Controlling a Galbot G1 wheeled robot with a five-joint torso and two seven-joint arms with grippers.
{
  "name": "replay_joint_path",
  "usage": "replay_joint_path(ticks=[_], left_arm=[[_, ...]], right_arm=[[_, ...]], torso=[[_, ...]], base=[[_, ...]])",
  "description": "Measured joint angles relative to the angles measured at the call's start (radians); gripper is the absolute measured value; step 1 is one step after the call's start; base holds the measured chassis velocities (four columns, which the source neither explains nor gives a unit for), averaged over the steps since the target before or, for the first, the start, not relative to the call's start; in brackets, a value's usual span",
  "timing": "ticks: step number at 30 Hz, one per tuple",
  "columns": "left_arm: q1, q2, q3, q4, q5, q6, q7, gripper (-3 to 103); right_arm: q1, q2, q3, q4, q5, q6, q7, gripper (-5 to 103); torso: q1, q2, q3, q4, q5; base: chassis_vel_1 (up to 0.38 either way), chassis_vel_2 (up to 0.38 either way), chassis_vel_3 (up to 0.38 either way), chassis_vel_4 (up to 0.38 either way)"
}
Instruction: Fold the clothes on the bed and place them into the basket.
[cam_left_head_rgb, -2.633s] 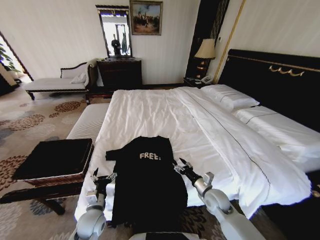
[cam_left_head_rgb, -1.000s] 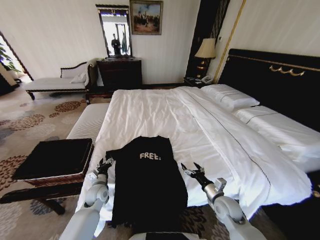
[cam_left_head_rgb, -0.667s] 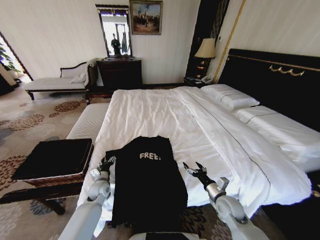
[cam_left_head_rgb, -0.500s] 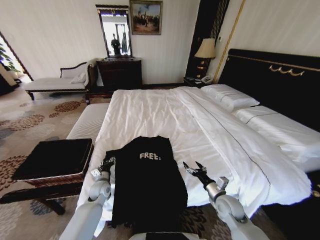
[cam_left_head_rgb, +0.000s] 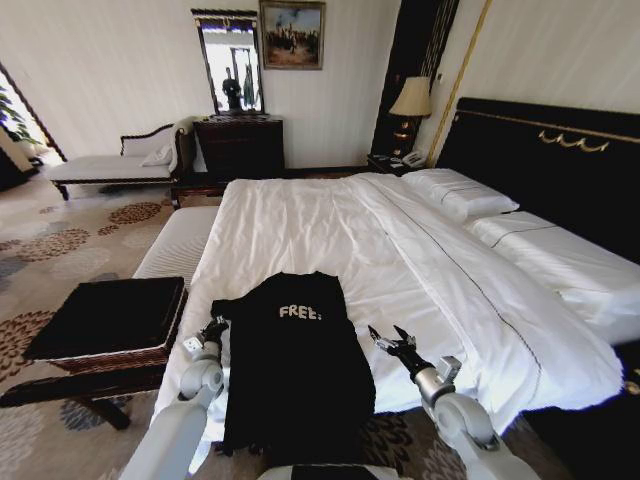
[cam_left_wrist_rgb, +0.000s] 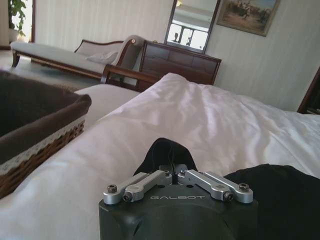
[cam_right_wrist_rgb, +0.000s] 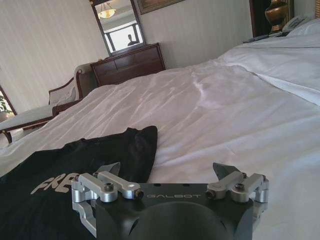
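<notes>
End effectors flanked our black T-shirt (cam_left_head_rgb: 292, 365) for folding: left end effector (cam_left_head_rgb: 212, 331) closed at the sleeve, right end effector (cam_left_head_rgb: 393, 343) spread apart on the bed (cam_left_head_rgb: 400, 250).

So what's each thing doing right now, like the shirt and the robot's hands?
T-shirt: partly folded, lying flat on the bed, hem hanging over the edge.
Basket: beside the bed, no shirt in it.
Left end effector: shut, at the shirt's left sleeve.
Right end effector: open, just right of the shirt.
</notes>
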Motion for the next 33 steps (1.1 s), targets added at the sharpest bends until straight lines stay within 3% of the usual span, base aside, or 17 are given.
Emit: replay_joint_path(ticks=[1,6,7,9,10,13,18,20,23,27,33], left_arm=[[0.0,0.0,0.0,0.0,0.0,0.0,0.0,0],[0.001,0.055,0.07,-0.044,0.214,-0.05,0.06,0],[0.001,0.055,0.07,-0.044,0.214,-0.05,0.06,0],[0.003,0.087,0.117,-0.049,0.34,-0.077,0.107,0],[0.003,0.087,0.117,-0.049,0.34,-0.077,0.107,0],[0.026,0.125,0.143,-0.05,0.44,-0.098,0.14,0],[0.012,0.17,0.202,-0.042,0.487,-0.103,0.162,0],[-0.016,0.194,0.251,-0.029,0.505,-0.103,0.174,0],[-0.051,0.221,0.33,-0.023,0.52,-0.104,0.185,0],[-0.071,0.231,0.4,-0.014,0.53,-0.105,0.2,0],[-0.064,0.229,0.429,-0.008,0.541,-0.097,0.204,0]], right_arm=[[0.0,0.0,0.0,0.0,0.0,0.0,0.0,100],[0.002,0.004,0.001,-0.003,0.002,0.002,0.0,100],[0.002,0.004,0.001,-0.003,0.002,0.002,0.0,100],[0.011,0.003,-0.005,-0.006,0.004,0.002,0.0,100],[0.011,0.003,-0.005,-0.006,0.004,0.002,0.0,100],[0.058,-0.023,-0.048,-0.022,0.021,-0.002,0.006,100],[0.081,-0.035,-0.072,-0.035,0.029,-0.004,0.007,100],[0.086,-0.035,-0.079,-0.041,0.029,-0.005,0.008,100],[0.088,-0.03,-0.082,-0.042,0.029,-0.005,0.008,100],[0.089,-0.029,-0.081,-0.042,0.028,-0.005,0.009,100],[0.09,-0.031,-0.081,-0.042,0.03,-0.007,0.009,100]], torso=[[0.0,0.0,0.0,0.0,0.0],[0.0,0.0,0.0,0.0,0.0001],[0.0,0.0,0.0,0.0,0.0001],[0.0,0.0,0.0,-0.0004,-0.0001],[0.0,0.0,0.0,-0.0004,-0.0001],[0.0,0.0,0.0,0.0005,-0.0001],[0.0,0.0,0.0,0.0008,0.0001],[0.0,0.0,0.0,-0.0005,-0.0002],[0.0,0.0,0.0,-0.0001,0.0001],[0.0,0.0,0.0,-0.0001,-0.0001],[0.0,0.0,0.0,0.0001,0.0]], base=[[0.0,0.0,0.0,0.0],[0.0,0.0,0.0,0.0],[0.0,0.0,0.0,0.0],[0.0,0.0,0.0,0.0],[0.0,0.0,0.0,0.0],[0.0,0.0,0.0,0.0],[0.0,0.0,0.0,0.0],[0.0,0.0,0.0,0.0],[0.0,0.0,0.0,0.0],[0.0,0.0,0.0,0.0],[0.0,0.0,0.0,0.0]])
